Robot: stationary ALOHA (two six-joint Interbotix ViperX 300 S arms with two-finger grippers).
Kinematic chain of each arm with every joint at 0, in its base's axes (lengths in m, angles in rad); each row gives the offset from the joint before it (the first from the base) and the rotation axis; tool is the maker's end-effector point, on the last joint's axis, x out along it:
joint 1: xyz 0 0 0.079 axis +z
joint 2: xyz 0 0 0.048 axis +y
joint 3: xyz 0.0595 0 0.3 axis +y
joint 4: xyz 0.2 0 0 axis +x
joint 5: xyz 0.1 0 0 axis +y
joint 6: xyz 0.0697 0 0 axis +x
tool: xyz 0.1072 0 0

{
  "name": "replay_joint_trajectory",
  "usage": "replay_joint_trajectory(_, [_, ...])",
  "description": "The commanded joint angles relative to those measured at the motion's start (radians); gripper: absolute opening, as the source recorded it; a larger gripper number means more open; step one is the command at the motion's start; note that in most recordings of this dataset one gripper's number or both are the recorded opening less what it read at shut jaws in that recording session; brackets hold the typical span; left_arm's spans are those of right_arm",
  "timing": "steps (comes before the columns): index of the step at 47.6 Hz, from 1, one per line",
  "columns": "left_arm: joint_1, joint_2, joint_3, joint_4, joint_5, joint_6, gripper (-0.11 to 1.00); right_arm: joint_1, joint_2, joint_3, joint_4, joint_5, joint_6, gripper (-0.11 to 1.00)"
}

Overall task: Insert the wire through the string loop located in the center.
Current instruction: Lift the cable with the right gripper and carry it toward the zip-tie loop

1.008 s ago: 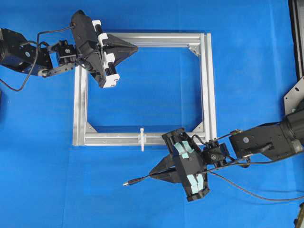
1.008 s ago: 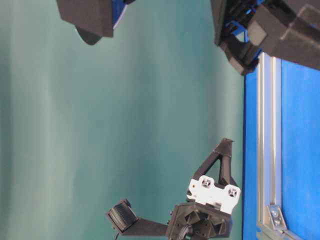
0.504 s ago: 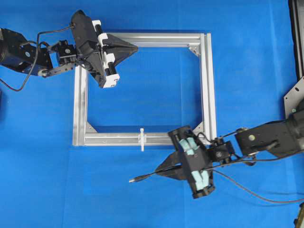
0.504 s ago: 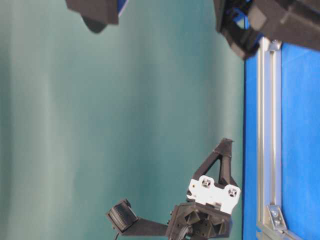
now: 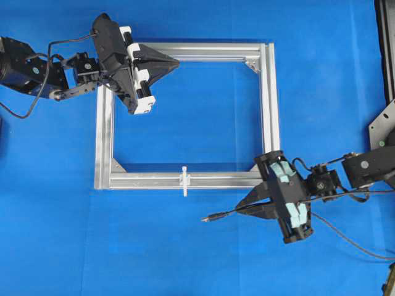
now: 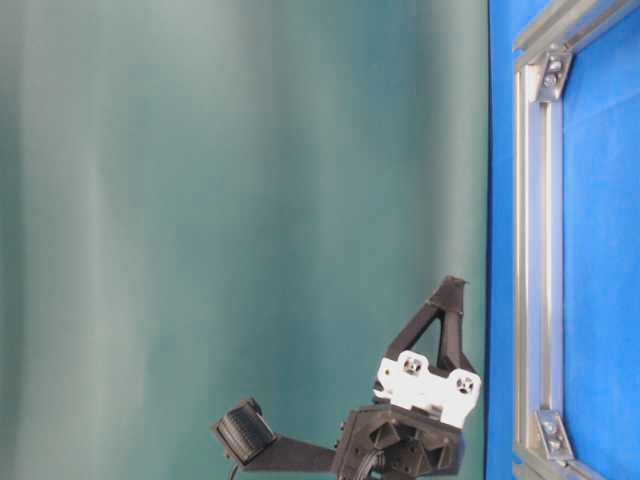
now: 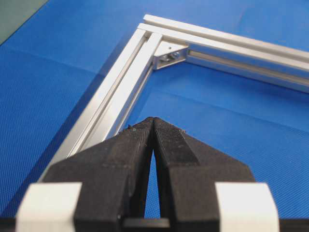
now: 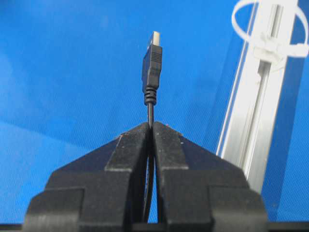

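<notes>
My right gripper (image 5: 239,209) (image 8: 151,124) is shut on the wire (image 5: 221,215) (image 8: 152,63). The wire's dark plug with its silvery tip sticks out to the left, just below the frame's bottom rail. The string loop (image 5: 184,180) (image 8: 266,47), a small white tie, sits on the middle of that rail, up and to the left of the plug tip and apart from it. Over the frame's top-left corner, my left gripper (image 5: 178,61) (image 7: 153,120) (image 6: 450,290) hovers shut with nothing in it.
The silver aluminium frame (image 5: 270,111) (image 7: 113,104) (image 8: 251,125) (image 6: 530,250) lies flat on the blue mat. The wire's slack trails off to the right behind my right arm (image 5: 364,169). A metal bracket (image 5: 382,126) stands at the right edge.
My right gripper has carried the wire to the right and slightly up, so the plug now lies right of the loop; it has left the table-level view. The left arm has not moved.
</notes>
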Motion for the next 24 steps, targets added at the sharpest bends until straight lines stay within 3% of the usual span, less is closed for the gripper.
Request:
replay_joint_trajectory(1, [-0.003, -0.031, -0.009, 0.003, -0.011, -0.002, 0.00, 0.005, -0.020, -0.009, 0.003, -0.008, 0.002, -0.03])
replay_joint_trajectory(9, [-0.003, -0.031, -0.011, 0.003, -0.011, -0.002, 0.00, -0.011, -0.017, -0.011, 0.003, -0.009, 0.000, -0.03])
replay_joint_trajectory(24, [-0.008, -0.031, -0.009, 0.002, -0.011, -0.002, 0.00, -0.126, -0.012, -0.008, 0.003, -0.067, 0.000, -0.03])
